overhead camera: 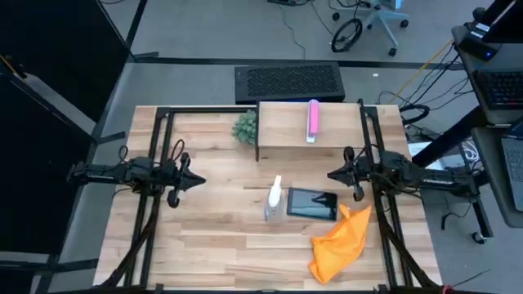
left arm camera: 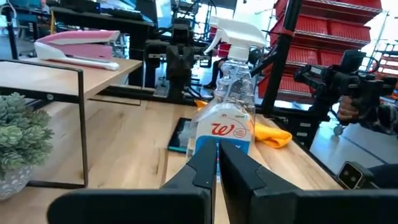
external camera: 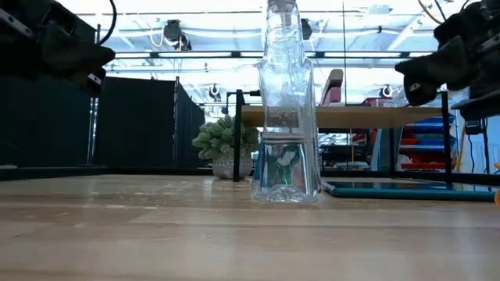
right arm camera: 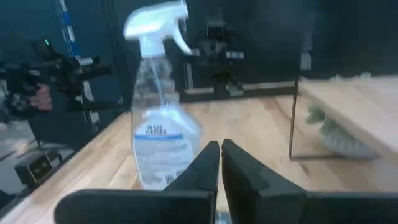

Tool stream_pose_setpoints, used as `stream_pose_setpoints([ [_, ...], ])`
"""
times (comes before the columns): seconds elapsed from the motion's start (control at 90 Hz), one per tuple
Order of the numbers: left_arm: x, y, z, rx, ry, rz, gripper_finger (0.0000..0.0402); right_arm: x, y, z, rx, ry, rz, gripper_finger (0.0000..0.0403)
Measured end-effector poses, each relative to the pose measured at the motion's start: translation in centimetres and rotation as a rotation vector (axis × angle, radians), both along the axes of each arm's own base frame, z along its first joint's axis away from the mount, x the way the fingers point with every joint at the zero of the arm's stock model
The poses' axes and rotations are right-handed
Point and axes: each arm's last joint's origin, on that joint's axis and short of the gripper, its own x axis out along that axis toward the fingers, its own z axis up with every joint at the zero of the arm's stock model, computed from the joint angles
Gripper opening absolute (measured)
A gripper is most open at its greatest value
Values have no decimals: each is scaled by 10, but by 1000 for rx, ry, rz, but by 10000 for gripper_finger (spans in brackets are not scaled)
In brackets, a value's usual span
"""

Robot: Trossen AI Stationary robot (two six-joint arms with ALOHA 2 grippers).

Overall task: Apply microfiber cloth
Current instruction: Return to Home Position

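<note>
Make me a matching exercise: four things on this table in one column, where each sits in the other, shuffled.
1. microfiber cloth
2. spray bottle
3. pink bar
4. potted plant

a. lying on top of the raised shelf
b. standing upright beside the tablet
c. on the table, beside the shelf's left end
d. crumpled on the table's right part

Pairs: 1-d, 2-b, 3-a, 4-c

A robotics lab or workshop: red metal shelving (left arm camera: 323, 37) and black partition panels (external camera: 141, 121) stand beyond the wooden tabletop (overhead camera: 221, 237), with a rolling office chair (overhead camera: 384, 20), loose cables (overhead camera: 347, 34) on grey floor and a keyboard (overhead camera: 498, 86) on a side desk
</note>
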Motion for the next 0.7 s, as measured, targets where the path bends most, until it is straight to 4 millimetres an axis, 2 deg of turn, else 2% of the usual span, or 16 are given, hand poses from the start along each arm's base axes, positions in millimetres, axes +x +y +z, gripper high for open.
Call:
stream_pose_setpoints([
  [0.7, 0, 0, 0, -29, 6, 3, 2, 1, 0, -1, -10, 15, -4, 0],
])
